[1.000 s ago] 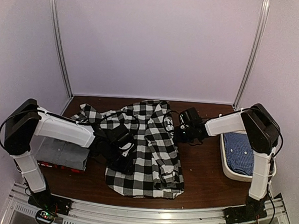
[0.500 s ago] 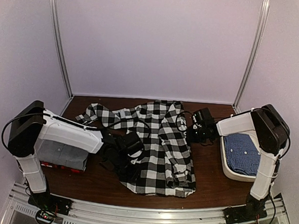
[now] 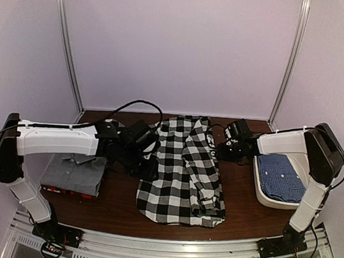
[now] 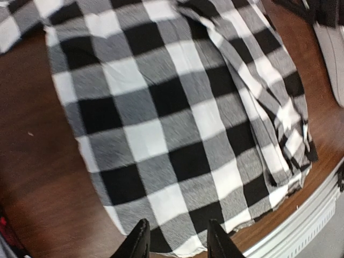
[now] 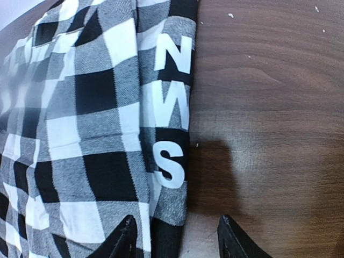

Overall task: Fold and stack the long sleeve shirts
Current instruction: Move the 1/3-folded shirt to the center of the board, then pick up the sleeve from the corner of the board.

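Top view alone showed the grey shirt (image 3: 73, 171) stacked on a red-black shirt (image 3: 60, 190) left of the black-and-white check shirt (image 3: 181, 170), plus a blue shirt (image 3: 279, 175) in a white tub (image 3: 265, 198) to its right. Right wrist caught white letters (image 5: 172, 105) on the check shirt's edge. Left arm stretched level, left gripper (image 3: 140, 150) at that shirt's left edge, fingers apart, empty. Right gripper (image 3: 226, 147) at its upper-right edge, fingers apart, empty.

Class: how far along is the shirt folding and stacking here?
Done: grey shirt lies folded on the red-black shirt. In hand: checked shirt, only its right side folded in. Left: finish folding it, stack it, then do the blue shirt in the tub.
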Motion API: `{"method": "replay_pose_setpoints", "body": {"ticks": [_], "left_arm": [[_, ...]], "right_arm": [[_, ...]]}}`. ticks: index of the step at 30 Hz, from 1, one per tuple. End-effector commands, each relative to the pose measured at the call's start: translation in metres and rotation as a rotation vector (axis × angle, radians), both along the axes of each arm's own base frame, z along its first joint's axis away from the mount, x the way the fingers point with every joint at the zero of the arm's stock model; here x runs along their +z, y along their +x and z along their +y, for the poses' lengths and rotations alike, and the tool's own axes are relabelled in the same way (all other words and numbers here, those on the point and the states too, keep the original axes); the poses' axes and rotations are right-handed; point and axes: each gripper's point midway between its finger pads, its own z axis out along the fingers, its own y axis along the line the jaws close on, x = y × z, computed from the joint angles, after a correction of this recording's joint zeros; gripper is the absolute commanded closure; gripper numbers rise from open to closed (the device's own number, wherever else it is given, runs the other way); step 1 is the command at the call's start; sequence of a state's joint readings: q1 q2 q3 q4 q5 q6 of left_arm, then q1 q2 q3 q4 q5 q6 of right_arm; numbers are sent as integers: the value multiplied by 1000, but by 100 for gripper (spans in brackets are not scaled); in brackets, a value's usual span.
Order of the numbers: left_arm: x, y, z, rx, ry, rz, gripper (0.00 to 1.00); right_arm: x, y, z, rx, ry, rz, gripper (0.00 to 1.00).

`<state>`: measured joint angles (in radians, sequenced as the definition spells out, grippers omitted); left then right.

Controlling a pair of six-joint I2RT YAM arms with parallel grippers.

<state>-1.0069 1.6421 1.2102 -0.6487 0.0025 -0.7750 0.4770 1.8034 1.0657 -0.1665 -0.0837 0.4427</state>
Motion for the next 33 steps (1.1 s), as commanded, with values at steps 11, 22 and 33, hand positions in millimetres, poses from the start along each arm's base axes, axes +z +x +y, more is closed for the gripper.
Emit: {"method": "replay_pose_setpoints", "body": {"ticks": [11, 22, 33], "left_arm": [[63, 173, 200, 531, 118, -298, 58], [3, 257, 300, 737, 175, -228, 55], [-69, 297, 339, 797, 201, -103, 43]], "right_arm": [[65, -43, 13, 53, 64, -113, 32], [115, -77, 18, 94, 150, -212, 25], [132, -103, 9, 94, 176, -236, 21]]}}
